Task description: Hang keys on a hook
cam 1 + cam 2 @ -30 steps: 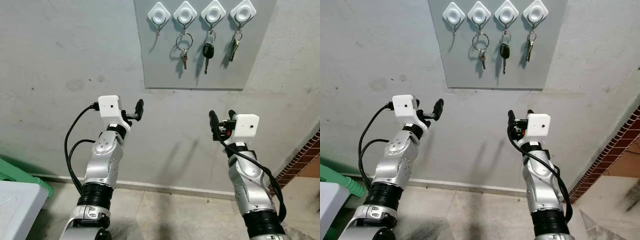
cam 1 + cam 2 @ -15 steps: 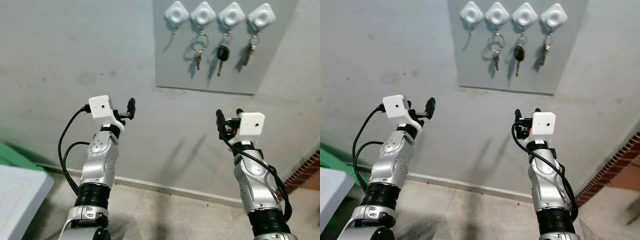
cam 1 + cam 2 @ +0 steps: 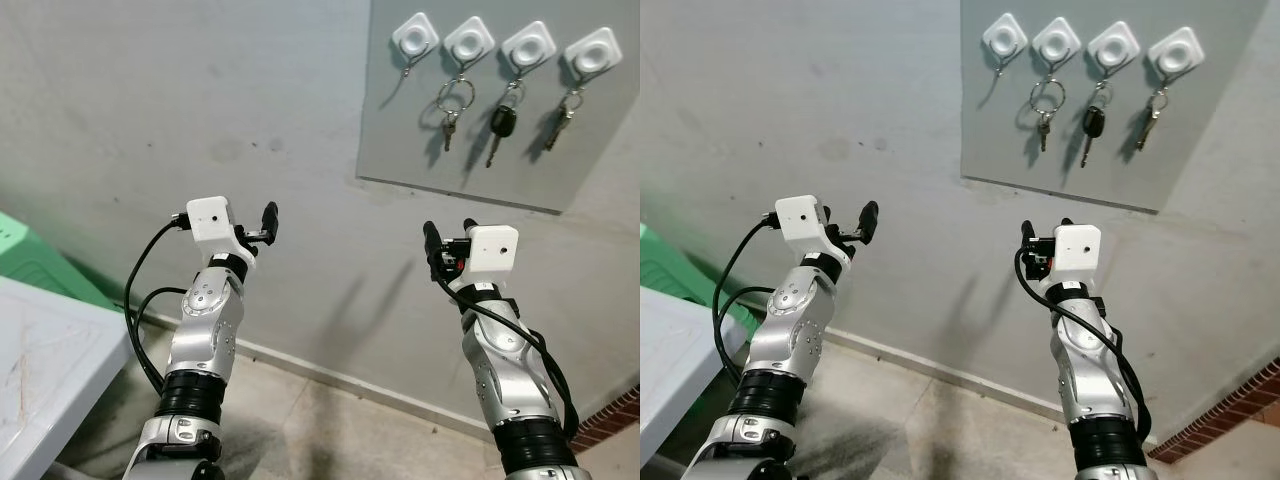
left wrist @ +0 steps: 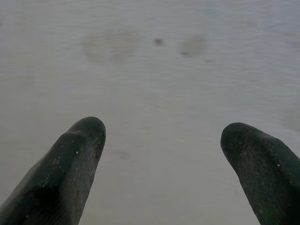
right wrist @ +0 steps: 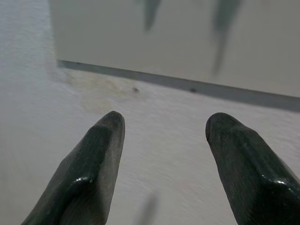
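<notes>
The whole view has swung left since a second ago: the camera has turned, and the board [image 3: 497,95] now sits upper right. Both grippers, left [image 4: 161,154] and right [image 5: 161,150], are spread and hold nothing. Three sets of keys [image 3: 453,105] hang on hooks [image 3: 469,41]; the leftmost hook [image 3: 414,39] is bare. A white table [image 3: 40,370] edges in, likely where more keys lie.

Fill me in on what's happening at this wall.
The robot faces a grey wall with both arms raised and nothing in either gripper. The left gripper and the right gripper are both open, held in front of bare wall below a grey board. The board carries four white hooks: the leftmost hook is empty, while a key on a ring, a black car key and a small key hang from the other three.
</notes>
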{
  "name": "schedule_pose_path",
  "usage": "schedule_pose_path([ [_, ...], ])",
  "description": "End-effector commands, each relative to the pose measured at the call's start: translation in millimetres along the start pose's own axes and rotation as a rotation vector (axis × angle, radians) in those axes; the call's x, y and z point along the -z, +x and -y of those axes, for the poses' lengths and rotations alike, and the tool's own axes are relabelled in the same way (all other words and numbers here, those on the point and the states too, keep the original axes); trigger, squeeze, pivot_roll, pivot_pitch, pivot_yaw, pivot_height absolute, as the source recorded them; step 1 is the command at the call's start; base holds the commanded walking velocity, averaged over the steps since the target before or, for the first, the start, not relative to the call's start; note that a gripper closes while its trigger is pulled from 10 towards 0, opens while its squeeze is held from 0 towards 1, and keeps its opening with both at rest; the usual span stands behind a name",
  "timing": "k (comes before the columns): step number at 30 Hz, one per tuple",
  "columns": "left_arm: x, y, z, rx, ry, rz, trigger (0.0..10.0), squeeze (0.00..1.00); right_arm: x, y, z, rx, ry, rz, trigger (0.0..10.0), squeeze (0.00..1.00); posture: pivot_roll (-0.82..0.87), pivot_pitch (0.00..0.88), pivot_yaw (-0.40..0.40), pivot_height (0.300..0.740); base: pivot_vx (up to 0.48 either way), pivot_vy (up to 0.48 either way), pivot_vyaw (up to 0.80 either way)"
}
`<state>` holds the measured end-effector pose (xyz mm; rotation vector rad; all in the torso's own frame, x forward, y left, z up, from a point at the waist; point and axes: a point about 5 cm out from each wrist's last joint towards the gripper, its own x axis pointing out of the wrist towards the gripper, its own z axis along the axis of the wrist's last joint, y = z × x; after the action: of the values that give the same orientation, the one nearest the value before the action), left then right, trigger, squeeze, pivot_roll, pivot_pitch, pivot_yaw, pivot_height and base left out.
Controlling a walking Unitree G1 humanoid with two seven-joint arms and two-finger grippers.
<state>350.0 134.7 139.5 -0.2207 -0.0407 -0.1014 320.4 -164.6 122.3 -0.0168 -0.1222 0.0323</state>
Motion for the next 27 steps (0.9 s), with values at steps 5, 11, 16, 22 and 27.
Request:
schedule_pose_path([
  [5, -5, -3.7, -2.6, -0.006, 0.022, 0.031, 10.0, 0.0, -4, -0.4, -0.6, 0.0, -0.004, 0.01, 10.0, 0.0, -0.02, 0.0, 0.009, 0.74, 0.0, 0.0, 0.79],
  [11, -6, -7.9, -1.0, 0.01, 0.024, 0.039, 10.0, 0.0, -6, -3.4, 1.2, 0.003, -0.008, 0.017, 10.0, 0.0, -0.03, 0.0, 0.007, 0.74, 0.0, 0.0, 0.79],
  [16, -2, -16.4, 3.2, 0.023, 0.036, 0.041, 10.0, 0.0, -8, -10.2, 3.9, -0.002, -0.014, 0.025, 10.0, 0.0, -0.03, 0.0, 0.004, 0.74, 0.0, 0.0, 0.79],
  [22, -1, -24.4, 10.2, 0.042, 0.036, 0.044, 10.0, 0.0, -12, -14.6, 5.8, -0.008, -0.014, 0.03, 10.0, 0.0, -0.03, 0.0, -0.003, 0.74, 0.0, 0.0, 0.79],
  [27, -1, -27.1, 10.2, 0.043, 0.032, 0.041, 10.0, 0.0, -16, -14.7, 5.9, -0.013, -0.015, 0.034, 10.0, 0.0, -0.03, 0.0, -0.007, 0.74, 0.0, 0.0, 0.79],
])
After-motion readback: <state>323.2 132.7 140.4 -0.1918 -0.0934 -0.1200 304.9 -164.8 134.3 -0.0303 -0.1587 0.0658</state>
